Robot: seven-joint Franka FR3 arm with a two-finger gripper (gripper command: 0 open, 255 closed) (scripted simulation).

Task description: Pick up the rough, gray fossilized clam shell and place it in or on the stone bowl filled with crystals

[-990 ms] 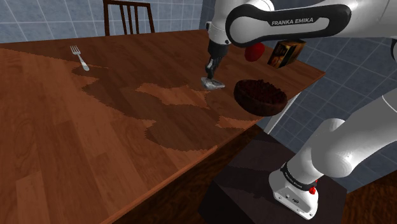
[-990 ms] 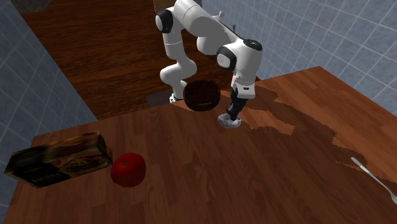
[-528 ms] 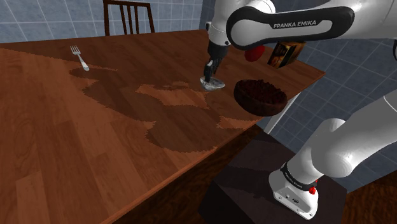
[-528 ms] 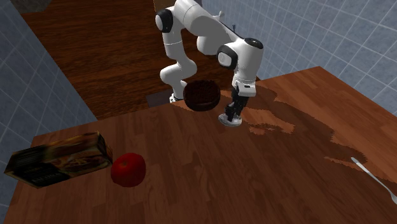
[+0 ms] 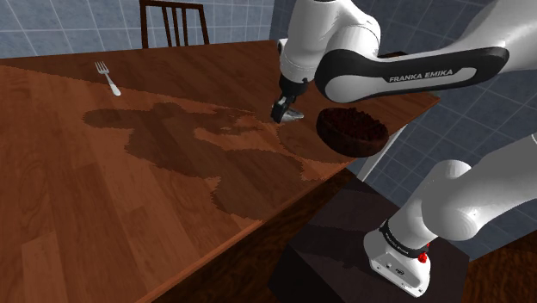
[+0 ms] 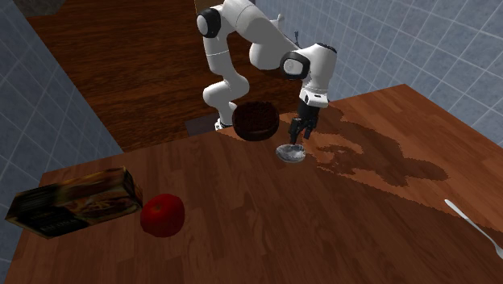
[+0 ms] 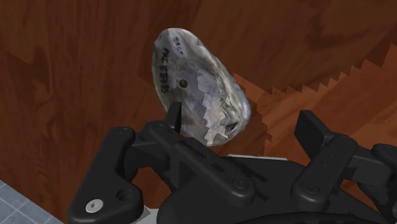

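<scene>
In the shoulder view the gripper (image 5: 282, 110) hangs low over the table (image 5: 129, 189). The arm's thick forearm (image 5: 404, 73) crosses in front of the table's far corner and covers that part of it. The shell (image 5: 293, 115) is a small grey sliver right at the gripper's tip. I cannot tell whether it rests on the wood or clears it. The bowl (image 5: 351, 131), dark with dark lumps inside, sits at the table edge nearest the stand (image 5: 361, 250). It is close to the shell but apart from it. Toward this view's left the tabletop runs broad and bare, with a fork (image 5: 108, 77) far off and a chair (image 5: 175, 23) behind the far edge.

In the second exterior view the shell (image 6: 290, 153) is a pale disc directly under the gripper. The bowl is just beyond it at the table's edge, with a strip of bare wood between them. A red round fruit (image 6: 163, 215) and a dark box (image 6: 72, 202), its print too blurred to read, lie well apart from them near this view's lower left. The fork is cut off by the right edge.

In the wrist view the shell (image 7: 197, 89) is mottled grey and white, its left edge partly hidden behind one of the gripper's black fingertips. The gripper is open, not pinching the shell.

The tabletop is brown wood planks crossed by the arm's jagged shadow (image 5: 172, 138). The walls (image 6: 451, 32) are blue-grey tile and the floor (image 6: 121, 56) is dark wood.
</scene>
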